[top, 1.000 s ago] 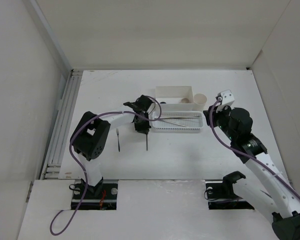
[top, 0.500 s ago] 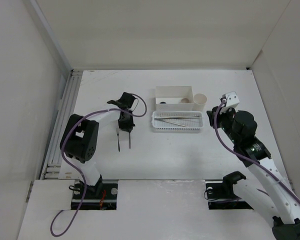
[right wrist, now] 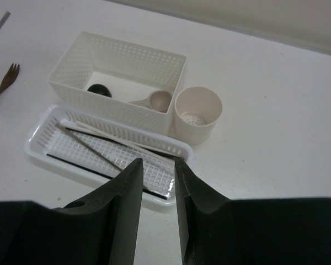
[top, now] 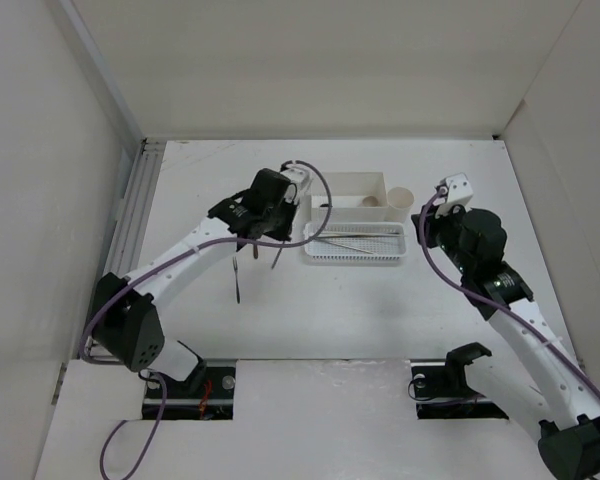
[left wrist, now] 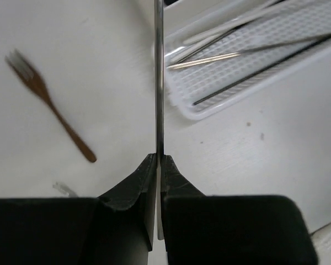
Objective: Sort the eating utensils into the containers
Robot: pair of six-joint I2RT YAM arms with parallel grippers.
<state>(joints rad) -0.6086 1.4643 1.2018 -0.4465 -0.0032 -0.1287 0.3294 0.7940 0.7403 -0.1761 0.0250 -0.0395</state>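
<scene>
My left gripper (left wrist: 159, 158) is shut on a thin dark chopstick (left wrist: 159, 77), which runs straight out from the jaws. In the top view this gripper (top: 270, 237) hangs just left of the white perforated basket (top: 401, 243), the chopstick (top: 277, 256) slanting below it. Several chopsticks (left wrist: 231, 55) lie in the basket (left wrist: 190, 113). A brown fork (left wrist: 49, 107) lies on the table to the left, also visible from above (top: 236, 280). My right gripper (right wrist: 156, 162) is open and holds nothing, above the basket's right end (right wrist: 38, 141). A cream spoon (right wrist: 154, 100) lies in the white box (right wrist: 168, 61).
A small cream cup (right wrist: 197, 113) stands against the box's right side, next to the basket. A dark rounded item (right wrist: 99, 88) lies in the box beside the spoon. White walls close in the table on the left, back and right.
My left gripper swung left toward the fork, then back right and farther from me, to the basket's left end, keeping the chopstick. The right arm shifted only slightly.
</scene>
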